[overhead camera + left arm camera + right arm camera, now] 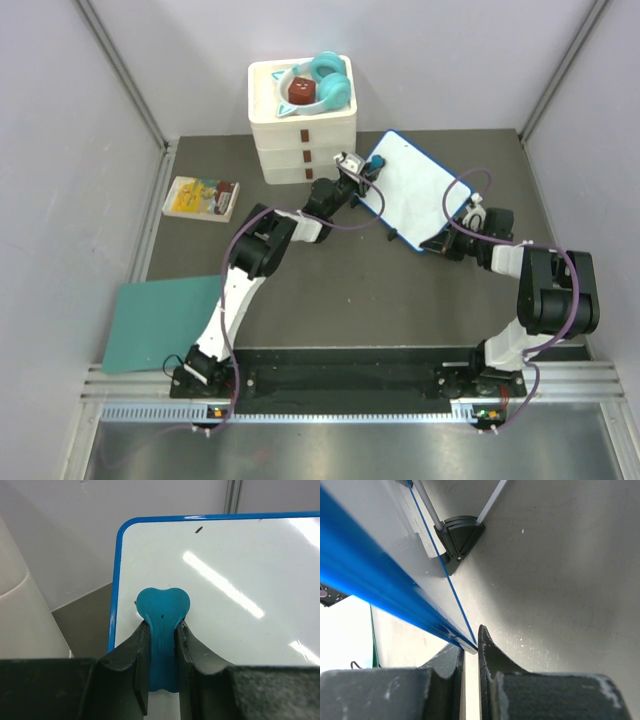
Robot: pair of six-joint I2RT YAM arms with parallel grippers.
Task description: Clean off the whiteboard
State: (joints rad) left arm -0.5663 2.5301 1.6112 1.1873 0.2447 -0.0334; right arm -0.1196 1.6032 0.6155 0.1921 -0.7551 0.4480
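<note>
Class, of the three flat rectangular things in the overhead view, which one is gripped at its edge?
The whiteboard, white with a blue rim: the right gripper pinches its edge. The teal sheet and the yellow booklet lie untouched.

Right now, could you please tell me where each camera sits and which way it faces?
Top external: above and behind, looking down on the table; both arms and bases show, the right arm holding the whiteboard.
Left wrist: on the left arm, facing the board's white face; the left gripper is shut on a blue eraser.
Right wrist: on the right arm, looking along the board's back; the right gripper clamps its rim, a black foot beyond.
Shared: all three show the whiteboard.
</note>
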